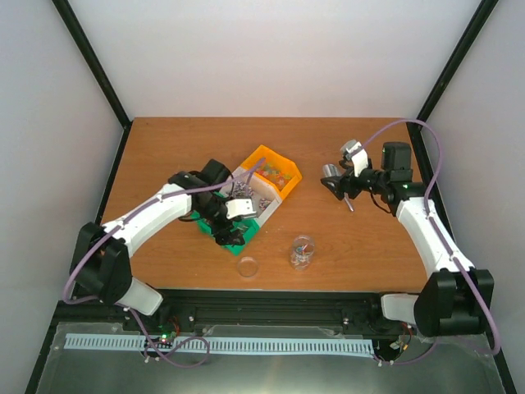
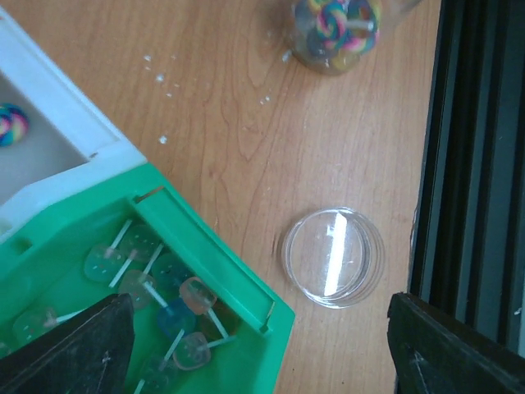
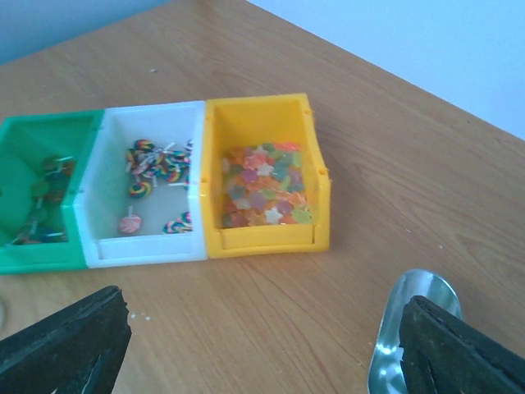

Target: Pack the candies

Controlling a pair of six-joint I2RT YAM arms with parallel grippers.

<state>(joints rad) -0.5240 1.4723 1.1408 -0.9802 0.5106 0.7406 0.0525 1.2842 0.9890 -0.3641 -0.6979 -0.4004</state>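
Observation:
The candies lie in three joined bins: star-shaped sweets in the yellow bin [image 3: 264,185], swirl lollipops in the white bin [image 3: 152,168], flat pale lollipops in the green bin [image 2: 156,300]. More swirl lollipops sit in a small clear jar [image 1: 301,252], also at the top of the left wrist view [image 2: 338,29]. My left gripper [image 1: 232,222] is open and empty, above the green bin's near corner [image 2: 258,328]. My right gripper [image 1: 339,187] is open to the right of the bins [image 3: 262,320]. A silver scoop [image 3: 410,328] lies by its right finger.
The jar's clear round lid [image 2: 332,256] lies flat on the wood near the table's front edge, also in the top view [image 1: 247,266]. A black rail [image 2: 476,164] runs along that edge. Small white crumbs [image 2: 164,78] dot the wood.

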